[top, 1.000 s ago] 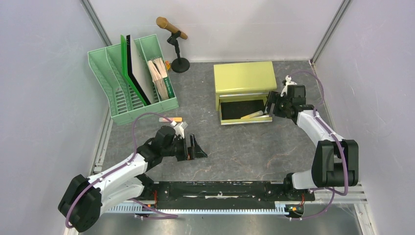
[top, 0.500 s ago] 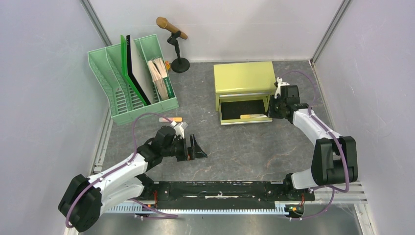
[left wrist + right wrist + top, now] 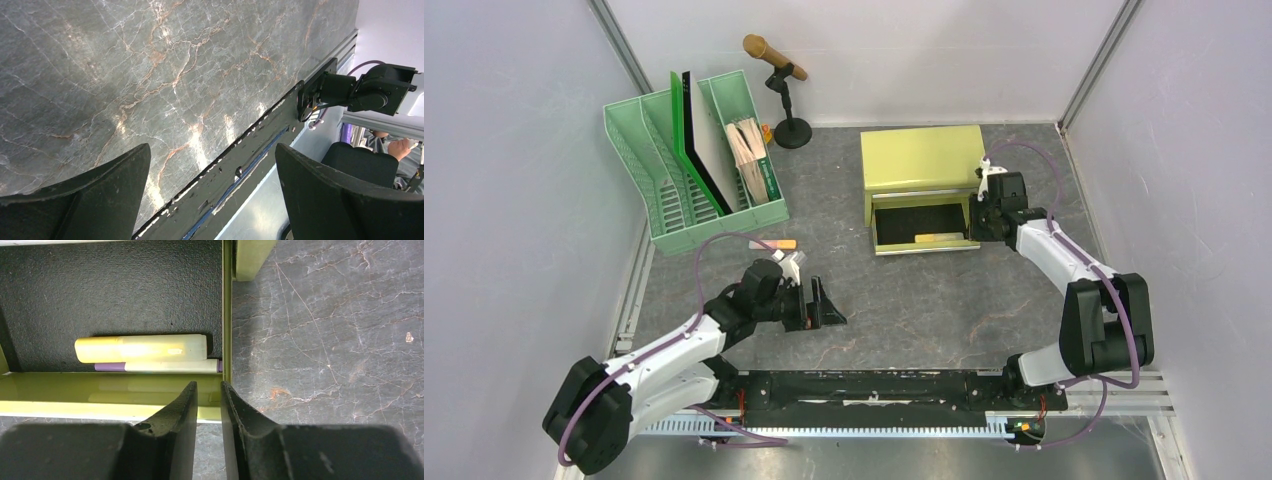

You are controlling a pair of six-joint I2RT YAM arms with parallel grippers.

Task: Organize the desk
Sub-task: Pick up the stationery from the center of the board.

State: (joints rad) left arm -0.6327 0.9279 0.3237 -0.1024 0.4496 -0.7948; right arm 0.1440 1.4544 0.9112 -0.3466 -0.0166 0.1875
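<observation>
- The right gripper (image 3: 209, 387) is pretty much pressed together, with only a thin slit and nothing in it. Its tips sit at the front wall of the open drawer (image 3: 100, 390), near the right corner.
- That wall runs left-right in the wrist view. The yellow-green cabinet (image 3: 921, 155) is straight ahead, toward the top of the frame, so I'd guess a push that way shuts the drawer.
- A yellow highlighter (image 3: 140, 348) lies inside, parallel to the wall.
- The left gripper (image 3: 212, 150) is spread wide and empty at lower left, over the desk (image 3: 924, 300), which fills the middle of the top view. It's well apart from the drawer, so the right arm is nearer.

Nothing readable anywhere, honestly. The green book (image 3: 765, 181) in the file rack (image 3: 714, 226) might have print on its spine, but it's way too small to make out.
</observation>
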